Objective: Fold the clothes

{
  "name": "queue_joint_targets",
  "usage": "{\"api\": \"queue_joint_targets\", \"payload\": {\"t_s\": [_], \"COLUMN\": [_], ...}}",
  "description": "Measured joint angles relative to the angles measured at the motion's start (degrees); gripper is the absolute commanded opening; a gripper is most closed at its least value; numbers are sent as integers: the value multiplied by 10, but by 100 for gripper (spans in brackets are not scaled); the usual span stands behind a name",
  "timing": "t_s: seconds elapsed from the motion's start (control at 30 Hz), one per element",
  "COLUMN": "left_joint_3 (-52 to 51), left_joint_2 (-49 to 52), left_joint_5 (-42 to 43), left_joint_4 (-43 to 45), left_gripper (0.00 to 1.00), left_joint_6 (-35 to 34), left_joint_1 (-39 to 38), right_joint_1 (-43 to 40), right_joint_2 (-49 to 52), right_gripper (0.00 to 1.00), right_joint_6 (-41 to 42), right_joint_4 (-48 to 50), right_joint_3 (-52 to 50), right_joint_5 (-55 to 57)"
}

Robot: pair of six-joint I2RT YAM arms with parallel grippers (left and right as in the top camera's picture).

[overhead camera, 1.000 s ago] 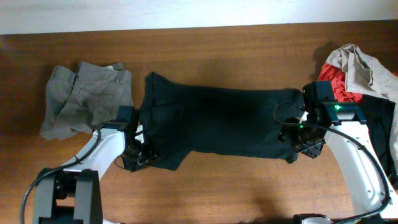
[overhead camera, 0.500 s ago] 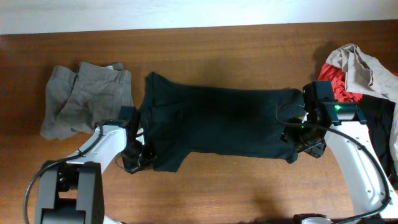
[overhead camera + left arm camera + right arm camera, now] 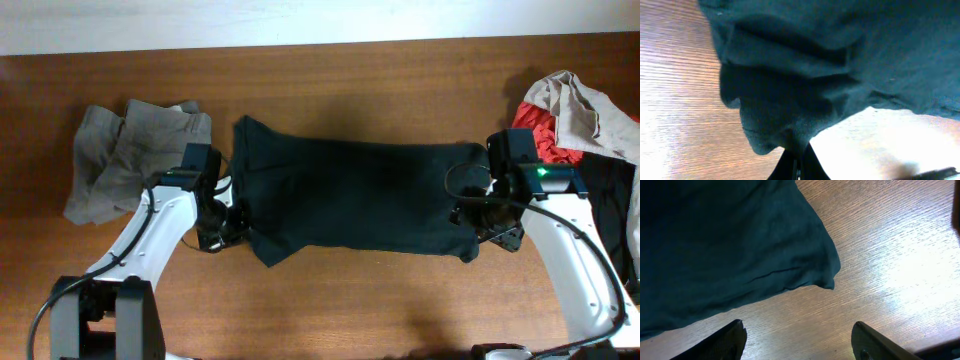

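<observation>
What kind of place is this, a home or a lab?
Probably a robotics lab bench: left arm and right arm at a wooden table, a black T-shirt spread out, grey trousers and a heap of clothes at its sides.

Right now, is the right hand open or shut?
Open: the right hand has its fingers wide apart over the table; the black shirt lies ahead, ungripped.

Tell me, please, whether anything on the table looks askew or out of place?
The black T-shirt lies slightly crooked, and its end is bunched where the left end effector pinches it. The grey trousers and the heap of clothes at the right edge lie crumpled.
</observation>
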Motion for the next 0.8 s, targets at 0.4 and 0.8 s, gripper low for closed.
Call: {"api": "queue_joint_targets", "payload": {"t_s": [0.4,0.8], "left_joint_3": [43,44], "left_joint_2": [0,0], "left_joint_5": [26,-23], "left_joint_4": [81,182], "left_gripper": [1,1], "left_joint_6": [-11,-29], "left_joint_1": [0,0], "right_joint_1": [0,0], "right_joint_2": [43,43], "right_gripper": [72,71], "right_joint_6": [0,0], "right_joint_4": [4,8], "right_joint_3": [0,0], "right_joint_5": [2,2]}}
